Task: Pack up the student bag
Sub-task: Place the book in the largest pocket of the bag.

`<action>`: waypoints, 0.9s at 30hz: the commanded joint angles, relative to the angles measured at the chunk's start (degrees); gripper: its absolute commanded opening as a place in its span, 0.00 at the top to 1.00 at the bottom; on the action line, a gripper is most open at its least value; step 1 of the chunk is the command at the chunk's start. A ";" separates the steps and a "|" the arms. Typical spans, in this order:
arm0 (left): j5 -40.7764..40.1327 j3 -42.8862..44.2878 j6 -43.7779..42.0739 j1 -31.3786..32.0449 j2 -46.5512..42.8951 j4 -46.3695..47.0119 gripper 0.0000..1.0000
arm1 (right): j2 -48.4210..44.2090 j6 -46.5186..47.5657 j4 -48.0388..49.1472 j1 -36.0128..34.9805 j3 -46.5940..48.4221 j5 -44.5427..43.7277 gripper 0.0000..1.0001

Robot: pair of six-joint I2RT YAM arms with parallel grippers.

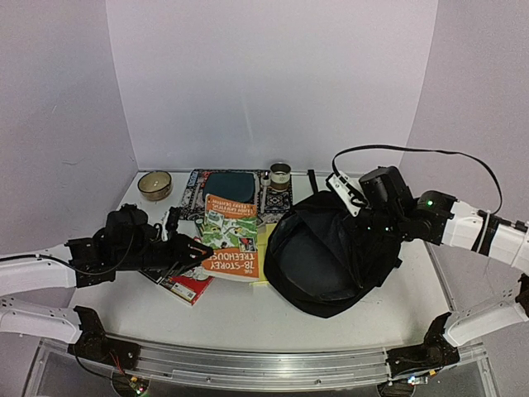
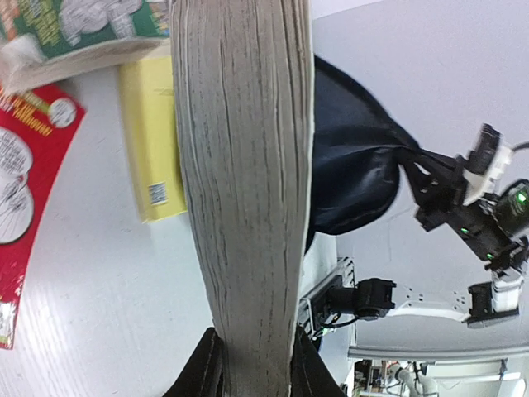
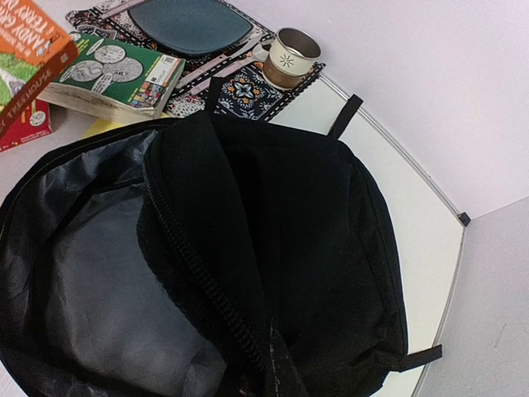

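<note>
The student bag (image 1: 331, 256) is a large black backpack lying at the centre right with its main compartment gaping open and grey lining showing (image 3: 99, 298). My right gripper (image 1: 374, 225) is shut on the bag's upper rim by the zipper (image 3: 273, 376) and holds the opening up. My left gripper (image 1: 205, 252) is shut on an orange Treehouse book (image 1: 234, 263). It grips the book's page edge (image 2: 248, 207), lifted a little just left of the bag. In the left wrist view the jaws press on both covers.
A green book (image 1: 227, 225), a yellow book (image 1: 262, 240) and a red book (image 1: 186, 286) lie left of the bag. At the back are a patterned mat (image 1: 195, 188) with a teal pad (image 1: 229, 184), a tan bowl (image 1: 154, 184) and a cup (image 1: 280, 174).
</note>
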State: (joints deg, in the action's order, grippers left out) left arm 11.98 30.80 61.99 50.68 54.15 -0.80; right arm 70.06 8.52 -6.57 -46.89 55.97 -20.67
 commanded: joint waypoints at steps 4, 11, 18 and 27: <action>8.06 12.63 -7.72 1.20 6.43 5.09 1.00 | -2.12 4.24 1.36 0.22 4.32 4.50 1.00; 15.93 20.13 -10.54 2.48 17.37 5.60 1.00 | -2.99 7.57 0.52 0.22 8.47 8.77 1.00; 19.75 21.90 -9.91 2.50 23.26 5.51 1.00 | -3.44 8.82 0.09 0.21 10.35 12.59 1.00; 23.43 28.18 -10.44 3.67 32.88 5.96 1.00 | -3.27 8.39 -0.53 0.21 11.18 23.02 1.00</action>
State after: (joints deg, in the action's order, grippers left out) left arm 31.38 51.13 53.57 53.57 83.88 -1.08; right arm 68.69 16.93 -9.87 -46.63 63.32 -5.11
